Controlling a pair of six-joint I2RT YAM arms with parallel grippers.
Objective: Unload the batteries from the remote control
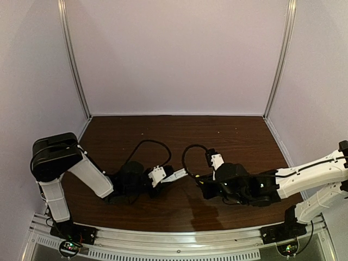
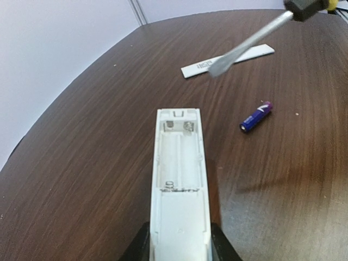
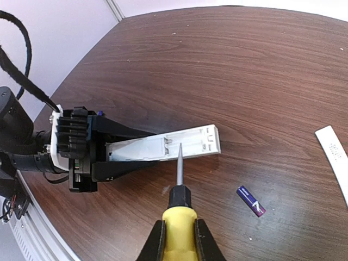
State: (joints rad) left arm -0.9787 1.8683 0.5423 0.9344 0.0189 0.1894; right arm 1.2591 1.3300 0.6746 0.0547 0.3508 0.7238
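Observation:
My left gripper is shut on the remote control, a white bar lying back side up with its battery compartment open and empty. The remote control also shows in the right wrist view and the top view. One purple-blue battery lies on the table to its right, also seen in the right wrist view. The second battery is out of view. My right gripper is shut on the yellow-handled screwdriver. Its blade hangs in the air above the remote's open end.
The flat white cover strip lies on the brown table beyond the remote, also at the right edge of the right wrist view. Black cables loop over the table behind both grippers. Pale walls close off the back and sides.

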